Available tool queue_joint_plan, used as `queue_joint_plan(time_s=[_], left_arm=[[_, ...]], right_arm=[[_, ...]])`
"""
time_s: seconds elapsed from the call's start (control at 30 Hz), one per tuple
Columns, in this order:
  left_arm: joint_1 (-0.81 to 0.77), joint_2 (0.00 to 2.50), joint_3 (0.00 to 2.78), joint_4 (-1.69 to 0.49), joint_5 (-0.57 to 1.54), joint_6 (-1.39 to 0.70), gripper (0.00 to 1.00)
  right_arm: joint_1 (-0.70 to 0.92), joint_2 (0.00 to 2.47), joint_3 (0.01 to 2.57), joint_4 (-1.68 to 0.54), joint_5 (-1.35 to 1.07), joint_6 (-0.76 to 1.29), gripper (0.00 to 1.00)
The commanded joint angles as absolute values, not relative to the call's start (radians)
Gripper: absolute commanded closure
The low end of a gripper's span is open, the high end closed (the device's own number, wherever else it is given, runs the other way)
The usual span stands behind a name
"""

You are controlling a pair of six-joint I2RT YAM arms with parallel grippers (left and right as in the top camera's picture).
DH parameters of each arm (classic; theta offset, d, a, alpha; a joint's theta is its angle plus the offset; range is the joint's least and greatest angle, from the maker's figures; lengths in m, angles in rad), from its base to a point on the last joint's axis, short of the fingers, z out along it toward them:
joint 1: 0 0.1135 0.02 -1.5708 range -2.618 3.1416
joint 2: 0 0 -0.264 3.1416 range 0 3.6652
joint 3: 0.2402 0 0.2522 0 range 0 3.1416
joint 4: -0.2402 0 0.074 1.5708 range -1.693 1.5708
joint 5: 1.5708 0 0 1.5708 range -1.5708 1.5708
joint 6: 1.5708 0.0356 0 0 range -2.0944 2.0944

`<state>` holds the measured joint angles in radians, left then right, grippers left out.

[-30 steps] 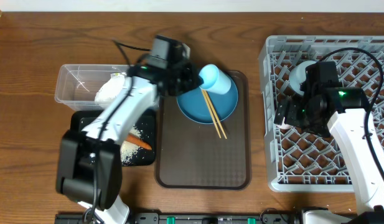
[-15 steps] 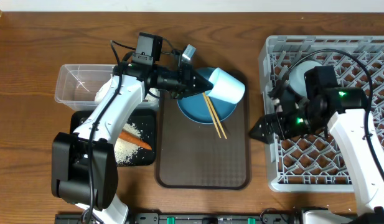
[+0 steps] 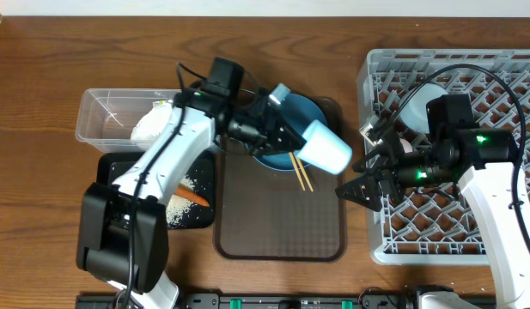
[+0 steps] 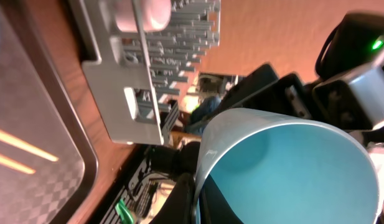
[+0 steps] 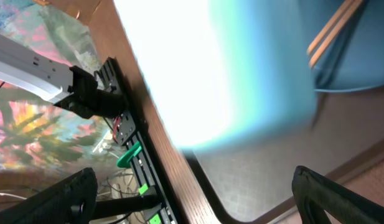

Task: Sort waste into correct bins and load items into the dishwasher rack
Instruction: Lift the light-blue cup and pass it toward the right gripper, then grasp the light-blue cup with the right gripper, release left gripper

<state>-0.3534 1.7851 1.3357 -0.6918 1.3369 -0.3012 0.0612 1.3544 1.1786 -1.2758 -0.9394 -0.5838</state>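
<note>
My left gripper (image 3: 295,147) is shut on the rim of the light blue cup (image 3: 325,152), one finger inside and one outside, and holds it tilted above the brown tray. In the left wrist view the cup (image 4: 291,168) fills the lower right with its mouth toward the camera. My right gripper (image 3: 354,182) stands open just right of the cup at the rack's left edge, with nothing between its fingers (image 5: 328,193). Its wrist view shows the cup (image 5: 229,68) close and blurred. The grey dishwasher rack (image 3: 453,232) holds a pale bowl (image 3: 415,107).
Chopsticks (image 3: 299,176) lie across a blue dish (image 3: 282,159) on the brown tray (image 3: 282,223). A clear tub (image 3: 106,116) holds a white napkin (image 3: 149,127). The black tray (image 3: 204,167) in front of it carries rice (image 3: 177,208) and a carrot (image 3: 194,197).
My left arm has carried the cup rightward and back toward me, partly off the dish, over the tray. My right gripper has swung left out of the rack toward the cup, still open.
</note>
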Motion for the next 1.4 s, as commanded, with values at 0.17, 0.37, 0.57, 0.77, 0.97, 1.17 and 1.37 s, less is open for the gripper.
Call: queue_joint_plan(time_s=[0.17,0.37,0.57,0.77,0.97,1.17,1.37], left_arm=[[-0.432,1.769,1.337,-0.695,1.365,-0.262,0.94],[-0.432,1.769,1.337,-0.695,1.345,-0.262,0.93],[-0.430,1.769,1.337,-0.695,1.324,-0.263,0.94],[-0.430,1.769,1.337,-0.696,1.318,-0.262,0.89],[-0.440,1.769,1.337,-0.771,1.195,-0.262,0.85],[-0.459,1.769,1.337,-0.896,1.045,-0.231,0.85],[-0.497,1.769,1.337,-0.931,1.029,-0.190,0.85]], right_arm=[[0.056,1.346,1.189,-1.274,-0.981,-0.615,0.01],[0.056,1.346,1.189,-1.277,-0.980,-0.615,0.21],[0.056,1.346,1.189,-1.279,-0.976,-0.615,0.37],[0.056,1.346,1.189,-1.278,-0.976,-0.615,0.52],[0.056,1.346,1.189,-1.269,-0.976,-0.615,0.66],[0.056,1.346,1.189,-1.259,-0.973,-0.615,0.78],[0.056,1.346,1.189,-1.256,-0.973,-0.615,0.79]])
